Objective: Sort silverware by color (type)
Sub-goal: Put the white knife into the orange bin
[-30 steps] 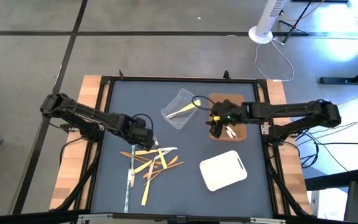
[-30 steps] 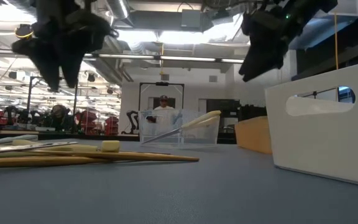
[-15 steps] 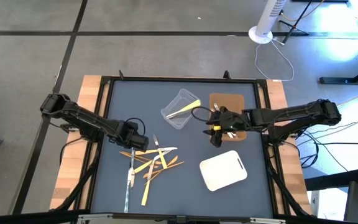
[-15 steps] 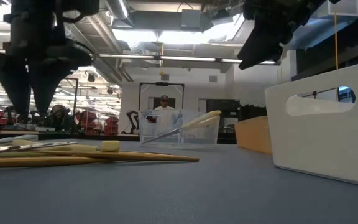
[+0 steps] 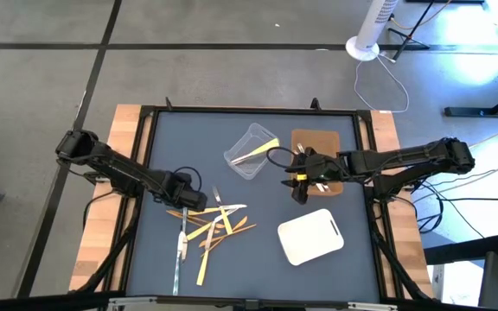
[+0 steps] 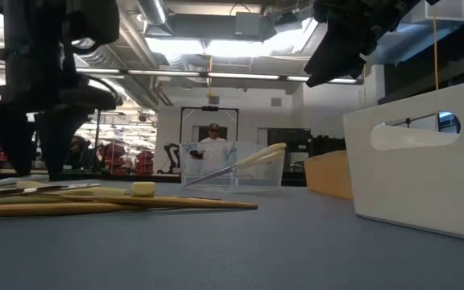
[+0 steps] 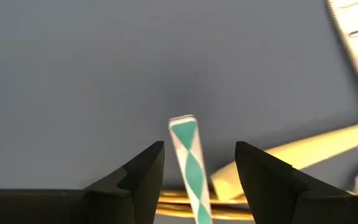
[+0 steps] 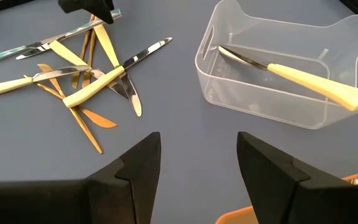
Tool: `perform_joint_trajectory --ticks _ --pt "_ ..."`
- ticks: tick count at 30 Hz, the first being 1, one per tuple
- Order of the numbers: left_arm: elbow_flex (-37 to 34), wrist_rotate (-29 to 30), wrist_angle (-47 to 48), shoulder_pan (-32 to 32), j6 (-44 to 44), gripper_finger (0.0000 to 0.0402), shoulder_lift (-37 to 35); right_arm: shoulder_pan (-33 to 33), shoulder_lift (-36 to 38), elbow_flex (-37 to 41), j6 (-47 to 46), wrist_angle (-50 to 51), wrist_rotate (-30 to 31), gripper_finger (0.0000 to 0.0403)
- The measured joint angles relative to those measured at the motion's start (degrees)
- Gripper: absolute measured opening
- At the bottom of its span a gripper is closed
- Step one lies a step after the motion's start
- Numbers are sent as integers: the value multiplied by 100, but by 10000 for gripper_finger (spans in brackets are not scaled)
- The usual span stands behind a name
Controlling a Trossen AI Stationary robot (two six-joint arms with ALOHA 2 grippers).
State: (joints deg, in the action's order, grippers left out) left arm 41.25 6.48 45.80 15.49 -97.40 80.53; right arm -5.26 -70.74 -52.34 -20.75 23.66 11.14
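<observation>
The silverware point(image 5: 206, 226) lies in a loose heap on the dark mat: pale yellow, shiny silver and orange-brown pieces crossing one another. My left gripper point(image 5: 182, 193) points down at the heap's left end, low over the mat and open. In the left wrist view its fingers point(image 7: 143, 171) stand on either side of a teal-and-white striped handle end point(image 7: 187, 149) without touching it. My right gripper point(image 5: 301, 187) hangs open and empty, high beside the brown tray point(image 5: 322, 147). One pale-yellow-handled utensil point(image 8: 309, 84) lies in the clear tub point(image 8: 272, 102).
A white tray point(image 5: 311, 237) lies at the near right; in the low view its wall point(image 6: 425, 173) stands close. The clear tub point(image 5: 251, 152) sits at the far middle, beside the brown tray. Bare mat lies left of the heap and along the near edge.
My left gripper has come down toward the heap's left end, shifting a little toward the table's left edge and rolling about its own axis; it has stayed open. My right gripper has swung slightly toward the near edge. The silverware has not moved.
</observation>
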Motion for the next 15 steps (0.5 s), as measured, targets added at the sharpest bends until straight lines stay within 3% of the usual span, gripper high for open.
perform_joint_trajectory --ticks 15 --pt "-360 4 -444 -2 -147 185 2 0 0 0 0 0 0 199"
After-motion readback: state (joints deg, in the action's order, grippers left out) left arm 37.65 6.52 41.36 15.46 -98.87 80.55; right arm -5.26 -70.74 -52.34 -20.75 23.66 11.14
